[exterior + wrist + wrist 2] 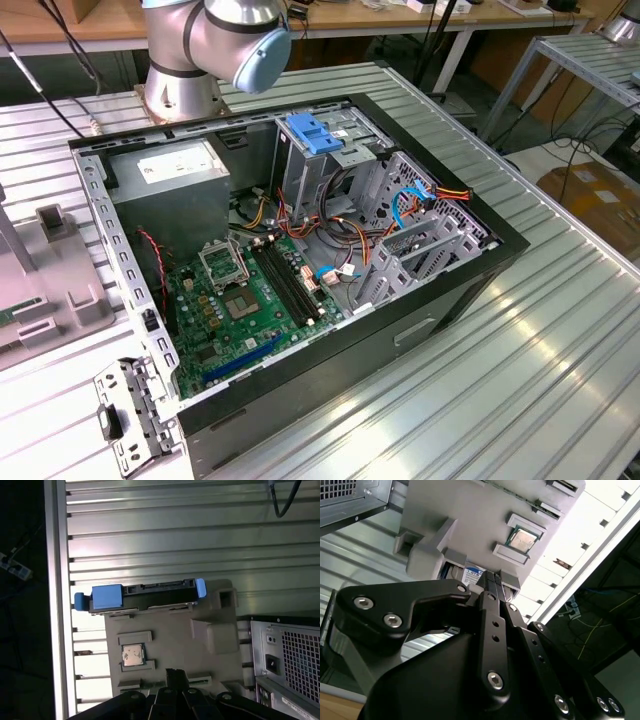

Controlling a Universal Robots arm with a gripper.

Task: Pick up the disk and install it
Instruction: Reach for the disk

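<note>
In the exterior view, the open computer case (300,250) lies on the ribbed metal desk (520,380), with the arm (215,40) rising at its far side. A grey holder (50,290) sits on the desk at the exterior view's left, apart from the case. Inside the case, loose cables (400,205) bunch just beside the drive cage (420,240). I judge that a drive pushed in there could snag or pinch them.

In the second wrist view, the pincer (493,577) hangs over the grey holder (450,510), its fingers pressed together and holding nothing. The disk (472,573) stands on edge in a slot of the holder, beyond the fingertips and partly hidden by them. With the fingers closed like this, a descent would probably strike the disk's upper edge rather than straddle it.

In the first wrist view, the disk (145,594) stands in the slot at the holder's (170,630) far edge from the pincer (176,672), with the blue carrier frame showing at both ends. A processor chip (132,656) lies in a pocket between them. The case (285,655) stands just beside the holder. A grip on the plastic ends could slip, and a tilted pull could jam the disk in its slot.
</note>
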